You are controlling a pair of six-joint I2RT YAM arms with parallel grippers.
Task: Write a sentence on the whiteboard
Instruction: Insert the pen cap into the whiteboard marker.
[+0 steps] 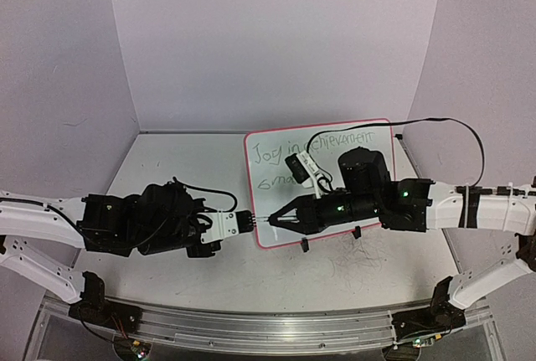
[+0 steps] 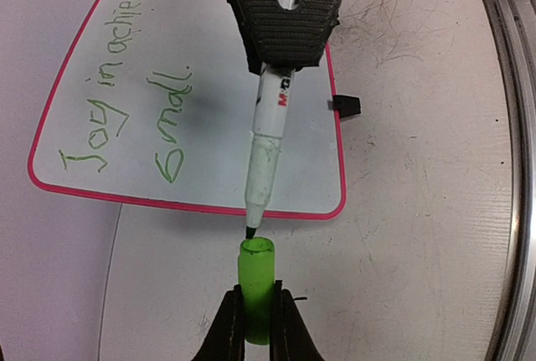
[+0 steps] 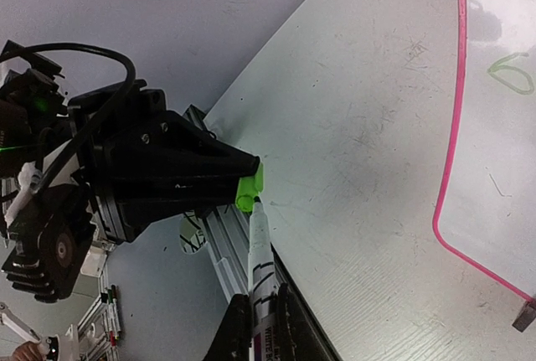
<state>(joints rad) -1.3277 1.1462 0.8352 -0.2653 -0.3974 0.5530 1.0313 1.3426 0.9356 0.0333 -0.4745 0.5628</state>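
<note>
Top external view: the whiteboard [image 1: 268, 164] stands on the counter [image 1: 167, 168], toward 3 o'clock of the counter's middle, with two black clip feet [image 1: 304, 245] on its 6 o'clock edge. The sentence [image 1: 314, 141] runs in green along the board's 12 o'clock edge and reads "Joy in achievement". A shorter second line beneath it reads "small." in the left wrist view. The two arms meet tip to tip at the board's 7 o'clock corner, with the left tool [image 1: 251, 220] at 9 o'clock of the right tool [image 1: 272, 220]. Left wrist view: the left tool [image 2: 258, 302] is clamped on a green cap [image 2: 257, 273], whose open mouth faces 12 o'clock, just off the board's pink rim. The right tool [image 2: 285, 51] is clamped on the barrel of a white marker [image 2: 268, 135] pointing toward 6 o'clock. The marker's dark tip sits right at the mouth of the cap; whether it has entered cannot be told. Right wrist view: marker [image 3: 260, 252] and cap [image 3: 249, 189] line up end to end above the bare counter. The board's rim [image 3: 456, 126] stands at 3 o'clock of them.
</note>
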